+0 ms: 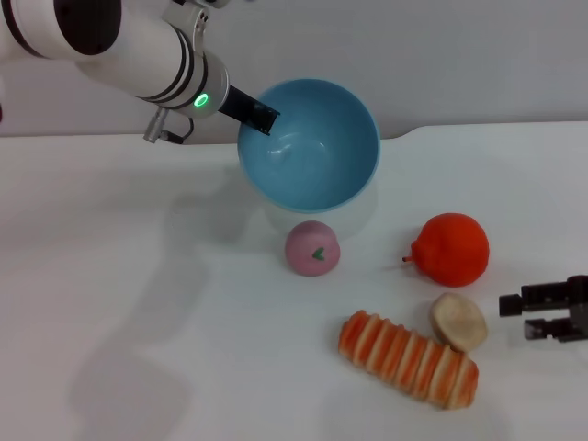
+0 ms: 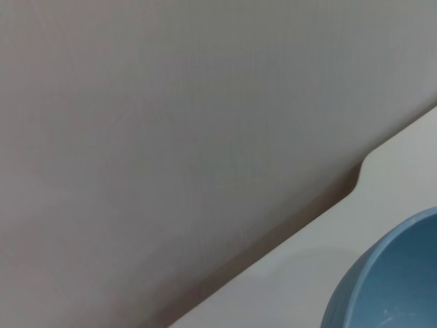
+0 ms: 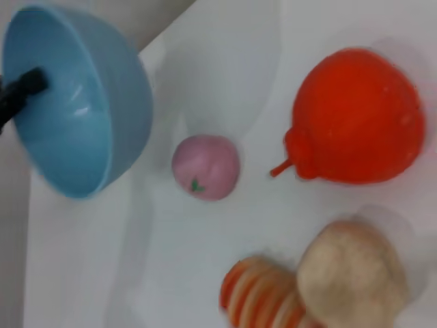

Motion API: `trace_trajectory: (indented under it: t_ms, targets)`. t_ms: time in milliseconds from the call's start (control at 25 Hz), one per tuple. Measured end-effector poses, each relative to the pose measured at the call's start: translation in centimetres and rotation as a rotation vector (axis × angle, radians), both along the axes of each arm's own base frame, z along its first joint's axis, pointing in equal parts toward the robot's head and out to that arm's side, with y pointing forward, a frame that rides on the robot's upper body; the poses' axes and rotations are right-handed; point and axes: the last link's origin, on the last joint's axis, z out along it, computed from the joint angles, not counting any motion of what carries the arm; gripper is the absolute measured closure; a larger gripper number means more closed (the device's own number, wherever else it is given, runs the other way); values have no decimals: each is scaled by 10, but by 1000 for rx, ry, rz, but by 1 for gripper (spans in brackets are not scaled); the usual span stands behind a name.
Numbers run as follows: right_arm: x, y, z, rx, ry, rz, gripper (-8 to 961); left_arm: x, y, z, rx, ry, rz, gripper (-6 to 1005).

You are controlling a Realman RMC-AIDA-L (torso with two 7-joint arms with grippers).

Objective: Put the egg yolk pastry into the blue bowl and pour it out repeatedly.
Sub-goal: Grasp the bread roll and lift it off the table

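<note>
The blue bowl [image 1: 317, 147] is held tilted above the table, its opening facing me, and it is empty. My left gripper [image 1: 260, 117] is shut on the bowl's back-left rim, with one black finger inside. The bowl also shows in the left wrist view [image 2: 392, 280] and the right wrist view [image 3: 95, 116]. The egg yolk pastry [image 1: 458, 322] lies on the white table [image 1: 138, 303] at the front right, touching the striped bread; it also shows in the right wrist view [image 3: 351, 277]. My right gripper [image 1: 544, 312] is open and empty, low to the right of the pastry.
A pink bun with a green mark [image 1: 312, 248] lies just in front of the bowl. An orange fruit [image 1: 452, 248] sits behind the pastry. A long orange-and-cream striped bread [image 1: 409, 358] lies at the front. The table's back edge meets a grey wall [image 1: 478, 55].
</note>
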Motion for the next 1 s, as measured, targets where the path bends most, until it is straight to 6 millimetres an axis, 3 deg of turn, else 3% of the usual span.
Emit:
trace_trajectory:
  t_ms: [360,1000]
  targets:
    - [7,18,-24,41,-31,-33,390,-4,-1,-1,-1,-2,11,1000]
    - [15,24,-54,64,-70,-79,414,-2,1,-3,4,-2,4,1000]
